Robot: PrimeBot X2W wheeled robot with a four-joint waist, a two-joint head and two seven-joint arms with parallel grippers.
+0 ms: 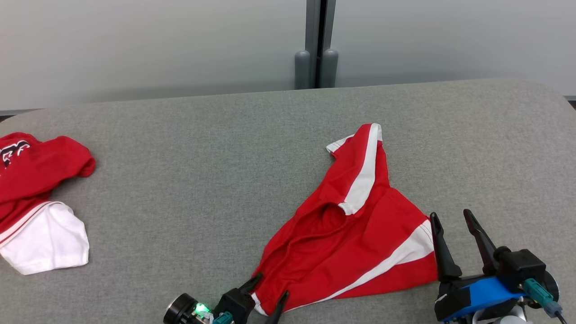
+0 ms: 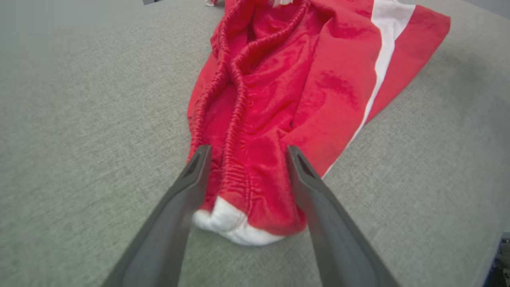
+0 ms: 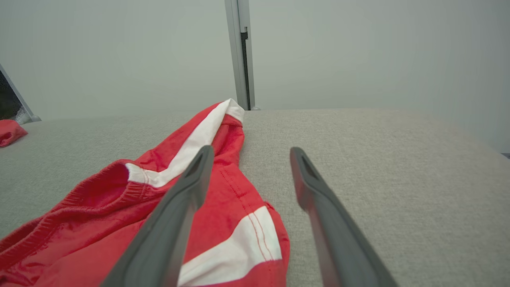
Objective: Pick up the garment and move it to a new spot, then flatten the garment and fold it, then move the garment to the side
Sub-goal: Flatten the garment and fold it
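Broadly, a grey fabric-covered table [image 1: 202, 180] takes up most of the head view, with a pale wall [image 1: 135, 45] behind it from 10 to 2 o'clock.

The red shorts [image 1: 351, 243] lie crumpled on the table at about 5 o'clock from the middle of that view. One white-striped leg points up toward 12 o'clock. The other leg, also with a white stripe, spreads toward 4 o'clock, and the gathered waistband runs down toward 7 o'clock. A second red and white garment [image 1: 40, 202] sits bunched at 9 o'clock against the view's edge, well apart from the shorts.

The right gripper [image 1: 450, 213] stands at 4 o'clock, just beside the hem of the striped leg. Its two dark fingers are spread and hold nothing. In the right wrist view this gripper [image 3: 251, 148] has one finger over the red cloth and the other over bare table.

The left gripper [image 1: 272, 284] is at 6 o'clock at the bottom edge. Its fingers are spread to either side of the waistband's white-tipped end. In the left wrist view [image 2: 248, 148] that end lies between them, not pinched.

A grey post [image 1: 316, 45] rises at 12 o'clock, splitting the wall.
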